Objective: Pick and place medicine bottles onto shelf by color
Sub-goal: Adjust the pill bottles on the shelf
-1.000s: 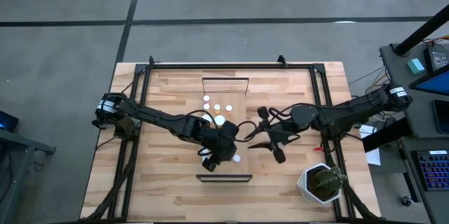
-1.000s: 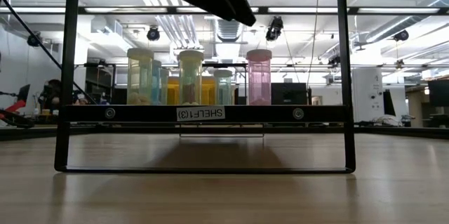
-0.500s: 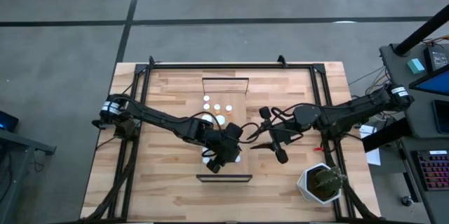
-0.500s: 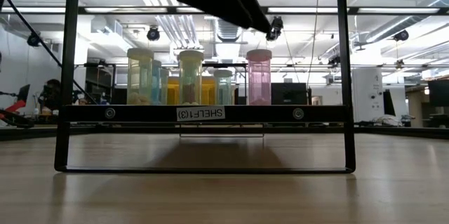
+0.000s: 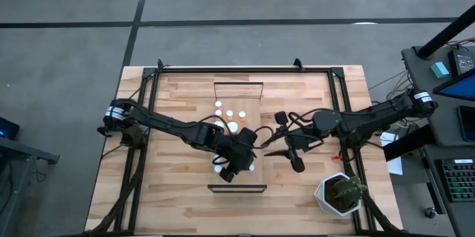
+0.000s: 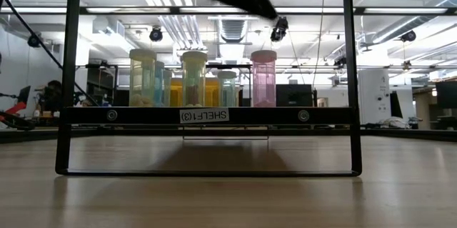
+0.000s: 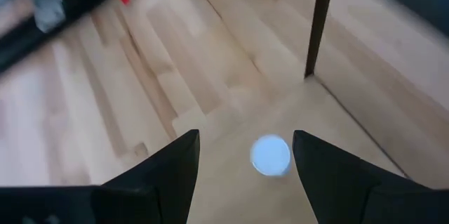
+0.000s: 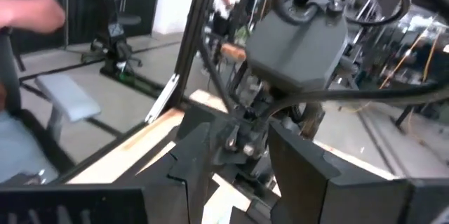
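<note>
The shelf is a light-wood plank lying along the middle of the table, with a dark rail at its near end. Several white-capped bottles stand on its far half; the low view shows yellowish, greenish and pink ones. My left gripper hangs open over the shelf's near end. A white-capped bottle stands below it, between the fingers, untouched. My right gripper is partly closed and level, just right of the shelf.
A potted plant stands at the table's near right corner. The dark frame posts rise at the shelf's near end, one of them close to my left gripper. A person shows beyond the table.
My left gripper has tipped its fingers up a little over the shelf's near end; in the low view its dark shape has drawn toward the top edge. It stays open.
</note>
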Controlling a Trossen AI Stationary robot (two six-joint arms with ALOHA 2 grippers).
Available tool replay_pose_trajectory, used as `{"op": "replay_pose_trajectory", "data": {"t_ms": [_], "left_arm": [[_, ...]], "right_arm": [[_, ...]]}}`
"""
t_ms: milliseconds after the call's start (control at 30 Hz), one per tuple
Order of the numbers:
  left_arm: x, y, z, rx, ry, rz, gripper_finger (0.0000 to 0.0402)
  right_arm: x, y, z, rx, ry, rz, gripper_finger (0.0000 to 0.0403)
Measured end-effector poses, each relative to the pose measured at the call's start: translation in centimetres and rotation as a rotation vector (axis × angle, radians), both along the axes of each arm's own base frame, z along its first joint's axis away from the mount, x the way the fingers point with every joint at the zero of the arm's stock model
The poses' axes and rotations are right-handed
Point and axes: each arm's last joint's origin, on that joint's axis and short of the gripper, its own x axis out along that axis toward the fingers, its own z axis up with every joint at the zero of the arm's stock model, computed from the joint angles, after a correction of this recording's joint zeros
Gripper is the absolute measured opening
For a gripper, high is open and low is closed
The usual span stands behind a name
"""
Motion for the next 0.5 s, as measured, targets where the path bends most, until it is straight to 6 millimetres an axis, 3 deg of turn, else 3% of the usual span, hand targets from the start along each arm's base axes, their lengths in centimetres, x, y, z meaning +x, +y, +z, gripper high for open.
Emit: {"op": "replay_pose_trajectory", "data": {"t_ms": [200, 367, 500], "left_arm": [[-1.4, 0.3, 3.2, -0.016, -0.088, -0.002, 0.0212], [-4.2, 0.2, 6.2, -0.042, -0.141, -0.011, 0.0212], [-6.5, -0.1, 7.2, -0.08, -0.195, -0.018, 0.0212]], "right_arm": [[-0.2, 0.0, 0.2, 0.018, -0.007, 0.0, 0.0134], [0.0, -0.2, 0.1, 0.145, 0.043, -0.074, 0.0134], [0.1, -0.2, 1.1, 0.151, -0.019, -0.153, 0.0134]]}}
